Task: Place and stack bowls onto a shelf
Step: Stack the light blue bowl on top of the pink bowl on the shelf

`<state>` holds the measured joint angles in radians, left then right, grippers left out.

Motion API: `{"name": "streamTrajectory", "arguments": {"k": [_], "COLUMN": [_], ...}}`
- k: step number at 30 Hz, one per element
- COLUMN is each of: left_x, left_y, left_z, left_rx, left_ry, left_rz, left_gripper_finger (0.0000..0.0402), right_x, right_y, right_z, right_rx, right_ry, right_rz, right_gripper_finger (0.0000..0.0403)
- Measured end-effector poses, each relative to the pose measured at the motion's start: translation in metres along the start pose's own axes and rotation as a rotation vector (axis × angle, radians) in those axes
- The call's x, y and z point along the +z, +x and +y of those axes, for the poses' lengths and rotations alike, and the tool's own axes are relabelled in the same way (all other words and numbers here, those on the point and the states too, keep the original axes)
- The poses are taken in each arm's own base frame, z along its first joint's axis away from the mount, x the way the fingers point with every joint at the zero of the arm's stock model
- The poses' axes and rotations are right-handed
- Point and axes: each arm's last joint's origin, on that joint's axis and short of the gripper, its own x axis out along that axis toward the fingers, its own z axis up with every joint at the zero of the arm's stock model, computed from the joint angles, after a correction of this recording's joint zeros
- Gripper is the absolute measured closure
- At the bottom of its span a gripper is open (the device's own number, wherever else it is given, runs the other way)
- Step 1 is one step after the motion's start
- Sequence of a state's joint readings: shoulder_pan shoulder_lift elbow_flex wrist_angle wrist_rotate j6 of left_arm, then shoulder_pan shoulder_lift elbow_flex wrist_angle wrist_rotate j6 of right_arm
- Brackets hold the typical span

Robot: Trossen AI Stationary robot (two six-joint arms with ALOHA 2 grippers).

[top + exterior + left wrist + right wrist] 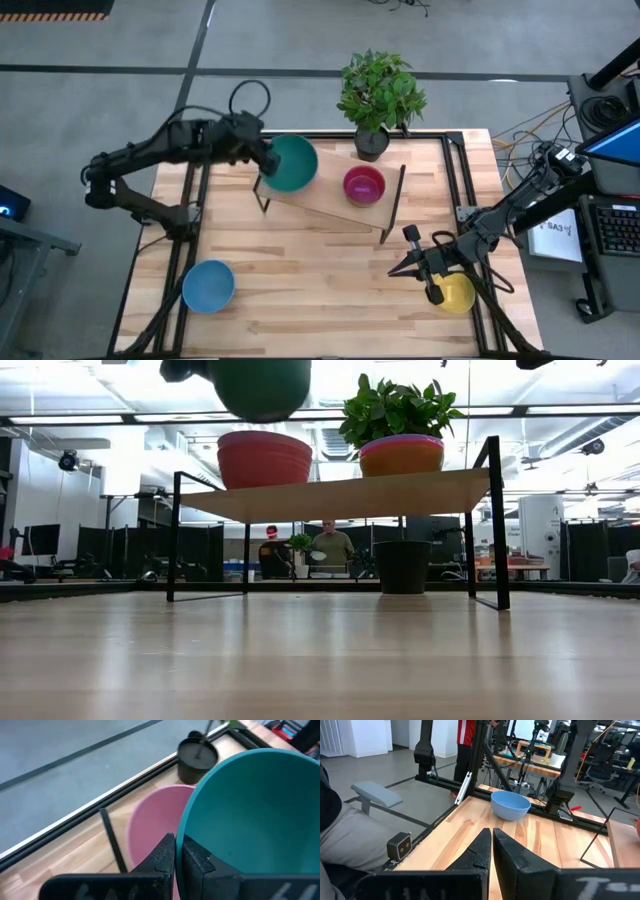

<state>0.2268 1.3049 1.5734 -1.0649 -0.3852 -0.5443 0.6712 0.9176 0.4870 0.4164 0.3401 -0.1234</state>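
My left gripper (268,160) is shut on a teal bowl (292,163) and holds it in the air over the shelf's (330,205) left end. Right below the teal bowl a pink bowl (155,825) tops a stack (264,458) on the shelf. A second stack (402,455), purple on top (364,185), stands on the shelf's right half. A blue bowl (208,285) sits on the table near its left front corner. A yellow bowl (456,294) sits near the right front corner, beside my right gripper (398,270), which is shut and holds nothing. My left gripper pinches the teal bowl's rim (186,827) on the side nearest the arm, one finger (162,852) outside the wall and one finger (200,857) inside. It comes from the table's left. The bowl is lifted clear above the pink bowl and tilts a little.
A black plant pot (371,143) with a green plant stands at the table's far edge, just behind the shelf. The shelf lies slantwise across the far middle of the table. Bare tabletop (320,290) stretches between the blue and yellow bowls. A person shows far behind the table (333,547).
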Motion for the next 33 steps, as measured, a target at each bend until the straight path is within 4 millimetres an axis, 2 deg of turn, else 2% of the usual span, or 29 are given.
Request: {"name": "streamTrajectory", "arguments": {"k": [4,9,17,33], "left_x": [0.009,0.014,0.015,0.015], "left_y": [0.014,0.024,0.026,0.026], "left_z": [0.015,0.024,0.025,0.025], "left_rx": [0.026,0.052,0.057,0.057], "left_ry": [-0.020,-0.020,-0.024,-0.046], "left_rz": [0.034,0.050,0.051,0.048], "left_gripper_finger": [0.0401,0.0401,0.0400,0.0362], "right_x": [0.000,0.000,0.000,-0.001], "right_y": [0.000,0.000,0.000,0.000], "right_z": [0.000,0.000,0.000,0.000], "right_rx": [-0.001,-0.001,-0.001,0.000], "right_ry": [0.000,0.001,0.008,0.016], "right_rz": [0.000,0.000,0.001,0.011], "right_gripper_finger": [0.0394,0.0394,0.0394,0.0394]}}
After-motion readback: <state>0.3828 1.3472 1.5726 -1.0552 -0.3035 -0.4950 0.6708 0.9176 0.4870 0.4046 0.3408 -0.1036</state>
